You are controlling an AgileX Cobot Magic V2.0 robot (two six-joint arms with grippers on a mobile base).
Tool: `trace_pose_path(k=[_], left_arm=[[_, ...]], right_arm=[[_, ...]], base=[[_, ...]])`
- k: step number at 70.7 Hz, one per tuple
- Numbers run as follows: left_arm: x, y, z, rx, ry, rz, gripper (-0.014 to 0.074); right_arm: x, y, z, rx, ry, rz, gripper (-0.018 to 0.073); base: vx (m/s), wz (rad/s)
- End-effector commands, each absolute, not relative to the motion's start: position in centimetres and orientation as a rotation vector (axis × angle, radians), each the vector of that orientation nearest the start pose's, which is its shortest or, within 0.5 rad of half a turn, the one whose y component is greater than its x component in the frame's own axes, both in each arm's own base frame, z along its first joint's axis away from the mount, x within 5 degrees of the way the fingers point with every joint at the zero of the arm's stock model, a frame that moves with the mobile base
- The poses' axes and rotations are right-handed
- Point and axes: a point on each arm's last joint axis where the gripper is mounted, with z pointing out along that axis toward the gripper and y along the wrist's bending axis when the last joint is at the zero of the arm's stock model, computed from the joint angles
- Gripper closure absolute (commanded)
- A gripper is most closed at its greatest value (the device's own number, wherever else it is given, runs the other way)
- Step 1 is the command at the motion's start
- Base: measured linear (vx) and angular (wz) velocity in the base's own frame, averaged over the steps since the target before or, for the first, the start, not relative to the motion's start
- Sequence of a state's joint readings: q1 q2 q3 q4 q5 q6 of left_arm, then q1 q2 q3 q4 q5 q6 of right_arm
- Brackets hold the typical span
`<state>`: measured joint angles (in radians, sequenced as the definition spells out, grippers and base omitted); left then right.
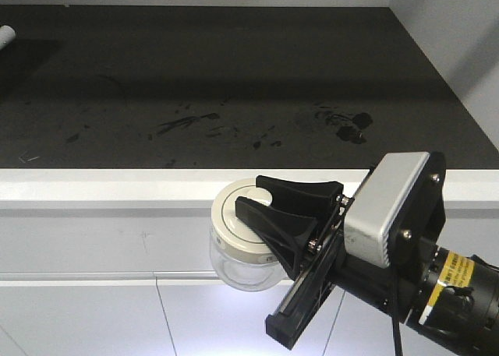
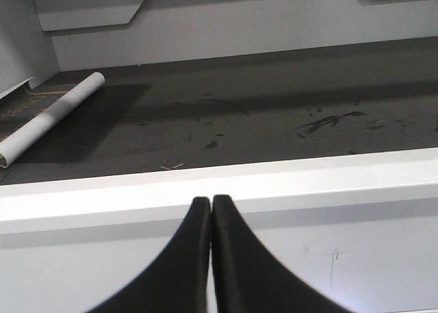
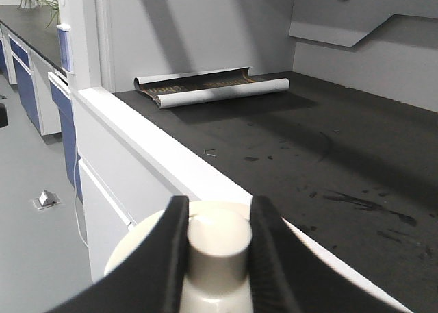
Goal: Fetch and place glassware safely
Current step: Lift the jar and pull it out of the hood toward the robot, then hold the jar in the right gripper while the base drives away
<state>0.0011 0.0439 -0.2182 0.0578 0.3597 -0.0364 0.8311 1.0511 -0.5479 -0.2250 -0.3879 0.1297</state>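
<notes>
Carrying the glassware (image 1: 234, 266) by its lid knob (image 3: 217, 248), the right gripper (image 1: 253, 194) has its jaws clamped on the knob. The jar hangs just in front of the near white edge (image 1: 117, 186) of the dark countertop (image 1: 234, 83), not yet over it. Fetching appears complete; setting the jar down on the surface is left. The left gripper (image 2: 211, 207) is pressed closed, empty, near the same edge.

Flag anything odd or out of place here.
The jar hangs in front of the white counter edge, held only by its lid knob in the right pincer; if the lid is loose, the glass could drop. The dark countertop shows scuffs, and a half-unrolled sheet lies in its far corner.
</notes>
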Motion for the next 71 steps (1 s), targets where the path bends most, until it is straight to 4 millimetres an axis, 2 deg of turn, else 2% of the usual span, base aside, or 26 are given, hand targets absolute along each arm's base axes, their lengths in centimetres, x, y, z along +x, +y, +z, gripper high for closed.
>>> trace_pose_path(k=[1,49,71], left_arm=[[4.66,0.11,26.46,-0.004,1.588,0.012,0.0603],[4.66,0.11,26.46,-0.004,1.588,0.012,0.0603],[4.66,0.11,26.46,-0.004,1.588,0.012,0.0603]], right_arm=[[14.05,16.86,32.67,-0.73,1.301,0.695,0.0563],[14.05,16.86,32.67,-0.73,1.301,0.695,0.0563],[14.05,16.86,32.67,-0.73,1.301,0.695,0.0563]], base=[[0.0,0.0],[0.0,0.01],[-0.03,0.22]])
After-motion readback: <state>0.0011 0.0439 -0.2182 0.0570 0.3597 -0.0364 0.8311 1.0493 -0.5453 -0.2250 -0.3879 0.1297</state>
